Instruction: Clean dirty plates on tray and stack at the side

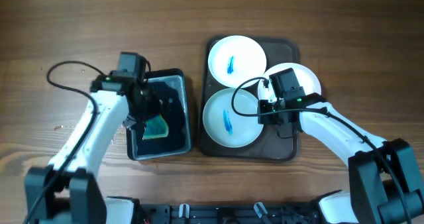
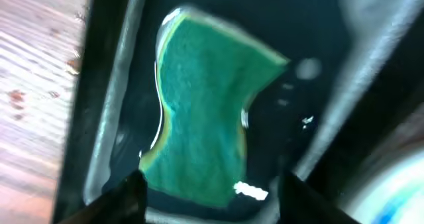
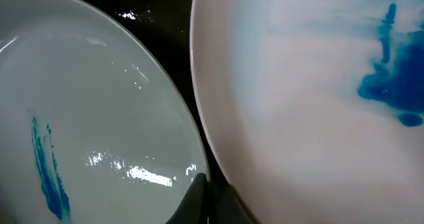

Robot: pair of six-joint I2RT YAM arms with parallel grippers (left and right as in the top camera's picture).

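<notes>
- Sponge (image 2: pixel 205 111) fills the left wrist view: green with a yellowish edge, lying in the black tub (image 2: pixel 109 85), wet glints around it.
- Left claw (image 2: pixel 212 201) is released. Its tips stand wide apart either side of the sponge's near end and grip nothing.
- Only the overhead gives the layout: the tub sits on the wooden counter (image 1: pixel 66 25) just left of the tray (image 1: pixel 285 148).
- It also shows all three plates on the tray. Far plate (image 1: pixel 236 57) and near plate (image 1: pixel 232 118) are white, each with a blue smear at centre.
- Third plate (image 1: pixel 308 75) pokes out past the tray's right rim. It's mostly hidden under the right wrist, so I can't see its centre from above.
- Right wrist view is nearly all plate. One at left has a thin blue streak, one at right a blurred blue blotch, with a dark strip of tray between them.
- Right claw (image 3: pixel 207 201) shows only dark tips at the bottom edge, where the two rims almost meet. It's clenched.
</notes>
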